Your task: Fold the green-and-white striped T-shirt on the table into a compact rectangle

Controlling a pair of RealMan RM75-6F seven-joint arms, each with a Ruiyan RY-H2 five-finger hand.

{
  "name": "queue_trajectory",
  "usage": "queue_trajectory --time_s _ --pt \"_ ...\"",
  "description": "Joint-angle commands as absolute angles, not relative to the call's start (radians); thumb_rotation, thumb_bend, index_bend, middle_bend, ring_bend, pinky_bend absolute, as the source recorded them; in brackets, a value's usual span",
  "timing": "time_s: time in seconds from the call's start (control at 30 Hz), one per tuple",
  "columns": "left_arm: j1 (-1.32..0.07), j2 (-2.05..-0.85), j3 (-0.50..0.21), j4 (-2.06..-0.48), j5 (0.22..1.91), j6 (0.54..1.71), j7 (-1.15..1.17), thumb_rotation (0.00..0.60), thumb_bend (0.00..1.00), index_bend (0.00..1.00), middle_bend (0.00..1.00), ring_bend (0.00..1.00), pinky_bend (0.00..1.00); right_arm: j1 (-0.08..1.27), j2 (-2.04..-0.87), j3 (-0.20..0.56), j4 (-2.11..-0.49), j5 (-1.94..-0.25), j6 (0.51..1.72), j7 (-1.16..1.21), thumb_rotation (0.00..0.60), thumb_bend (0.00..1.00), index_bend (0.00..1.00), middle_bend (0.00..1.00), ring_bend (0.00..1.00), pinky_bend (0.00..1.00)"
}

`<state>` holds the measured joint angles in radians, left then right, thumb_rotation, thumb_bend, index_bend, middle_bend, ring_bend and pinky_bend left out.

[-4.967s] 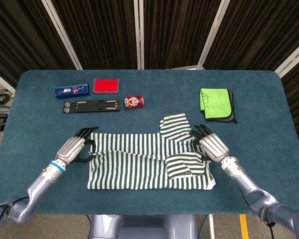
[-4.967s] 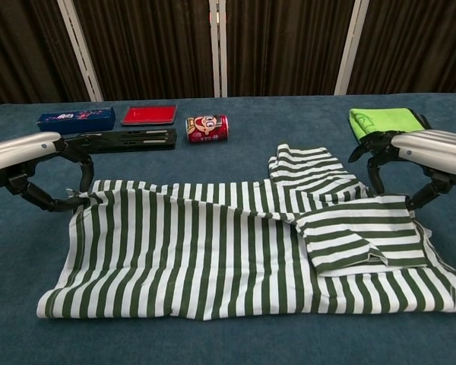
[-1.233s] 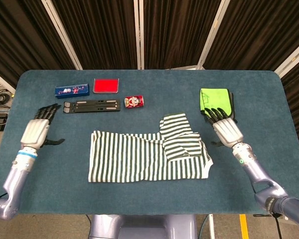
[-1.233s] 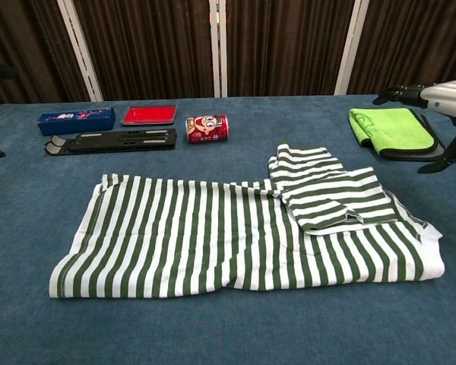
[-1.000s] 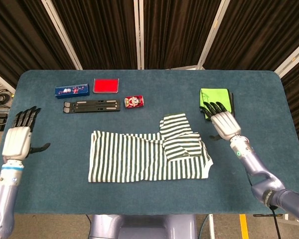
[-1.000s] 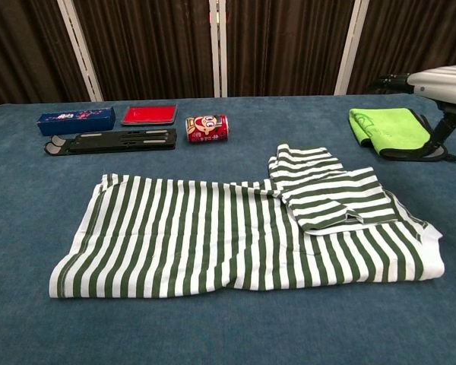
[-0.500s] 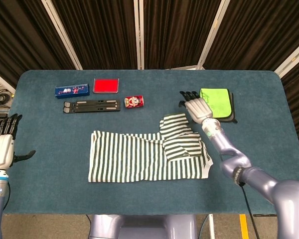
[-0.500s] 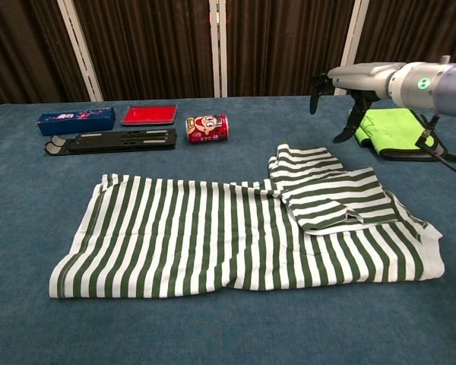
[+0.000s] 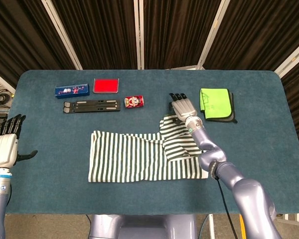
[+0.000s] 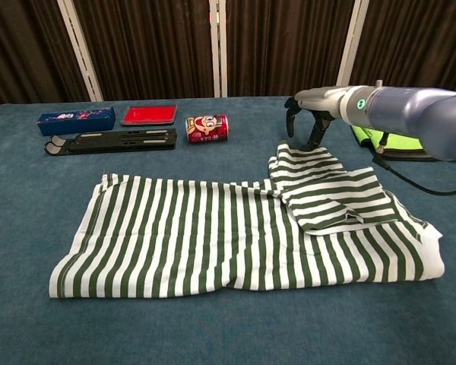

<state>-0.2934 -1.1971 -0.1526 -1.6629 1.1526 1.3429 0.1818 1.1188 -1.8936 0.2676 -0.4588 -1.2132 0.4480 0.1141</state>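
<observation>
Right hand [image 10: 307, 108] curled above T-shirt [image 9: 148, 154] sleeve, contact unclear; left hand [image 9: 3, 145] spread over table's [image 9: 269, 159] left edge, missing from chest view. Shirt mid-table, blue cloth, dark curtains [image 9: 104, 30].

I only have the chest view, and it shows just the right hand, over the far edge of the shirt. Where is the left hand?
Observer: The head view shows the left hand at the left edge of the table, well away from the shirt. Its fingers are spread and it holds nothing.
Operator: The right arm hides most of the green cloth from me. Is the cloth touching the shirt?
Observer: No. From above, the green cloth lies apart from the shirt, further right in the picture than the right hand, with bare table between cloth and shirt.
</observation>
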Motion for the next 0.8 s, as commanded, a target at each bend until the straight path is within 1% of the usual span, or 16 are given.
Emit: queue_trajectory --time_s 0.03,0.33,0.6,0.8 --pt "-0.293 -1.2 -0.155 -1.659 1.153 1.343 0.181 0.6 0.0 0.0 0.0 0.0 0.0 1.139 -1.931 0.262 -0.404 -1.231 0.418 0.159 0.6 0.23 0.43 0.0 0.0 0.0" --pt "-0.295 -1.212 -0.157 -1.652 1.158 1.331 0.182 0.6 0.0 0.0 0.0 0.0 0.0 1.144 -1.95 0.213 -0.363 -1.303 0.381 0.264 0.6 0.26 0.44 0.0 0.0 0.0" --pt "-0.293 -1.216 -0.16 -1.643 1.169 1.331 0.173 0.6 0.0 0.0 0.0 0.0 0.0 1.148 -1.968 0.19 -0.334 -1.345 0.394 0.329 0.6 0.3 0.46 0.0 0.0 0.0" --pt "-0.291 -1.219 -0.161 -1.639 1.173 1.333 0.173 0.6 0.0 0.0 0.0 0.0 0.0 1.152 -1.986 0.179 -0.303 -1.364 0.402 0.362 0.6 0.33 0.56 0.0 0.0 0.0"
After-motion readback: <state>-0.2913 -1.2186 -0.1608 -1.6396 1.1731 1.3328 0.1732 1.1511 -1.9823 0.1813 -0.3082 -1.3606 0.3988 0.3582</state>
